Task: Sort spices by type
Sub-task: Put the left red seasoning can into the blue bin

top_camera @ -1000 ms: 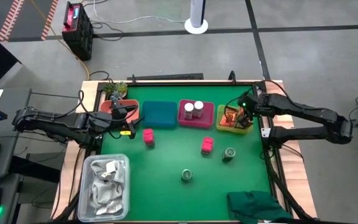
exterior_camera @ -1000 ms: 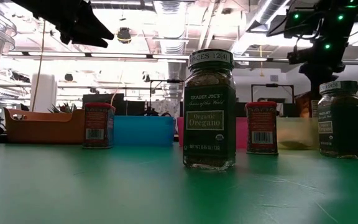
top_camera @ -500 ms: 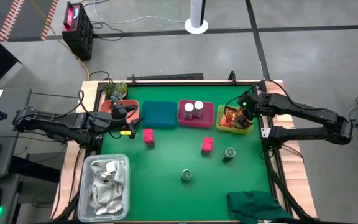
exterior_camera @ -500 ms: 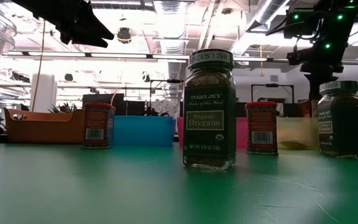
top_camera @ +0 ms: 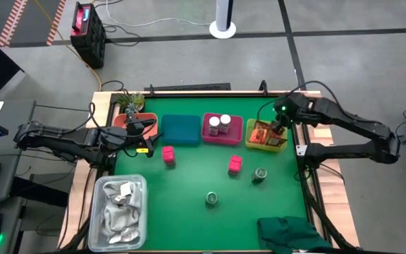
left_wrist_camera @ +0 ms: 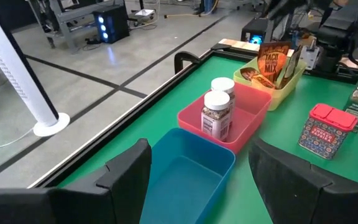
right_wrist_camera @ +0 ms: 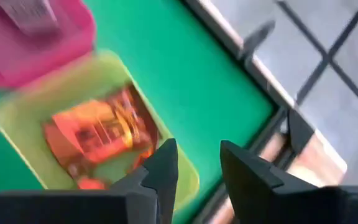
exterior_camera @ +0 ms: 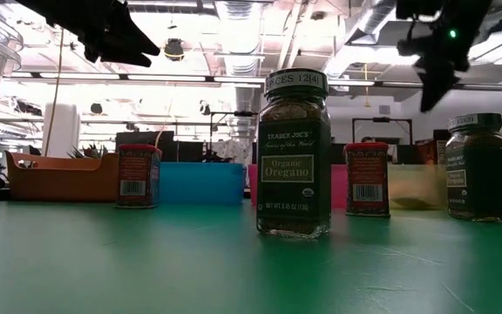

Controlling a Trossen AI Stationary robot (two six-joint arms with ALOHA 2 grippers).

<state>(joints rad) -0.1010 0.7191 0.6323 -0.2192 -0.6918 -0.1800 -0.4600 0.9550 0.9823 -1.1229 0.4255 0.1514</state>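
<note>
Hovering over the yellow bin (top_camera: 250,144) of foil packets (top_camera: 262,132), right gripper (top_camera: 279,129) — fingers narrowly apart, empty; left gripper (top_camera: 149,138) fingers wide.

The table's green mat (top_camera: 189,176) looked smooth and faintly glossy, inside a pale wooden rim (top_camera: 103,99). The oregano jar (exterior_camera: 295,155) was dark glass, shiny, with a matt paper label. The orange-brown packets (left_wrist_camera: 276,59) gleamed like foil in a translucent yellow plastic tray (left_wrist_camera: 283,85). The pink tray (left_wrist_camera: 253,112) and blue tray (left_wrist_camera: 194,174) were smooth matt plastic. The near-right green cloth (top_camera: 287,233) lay soft and creased.
</note>
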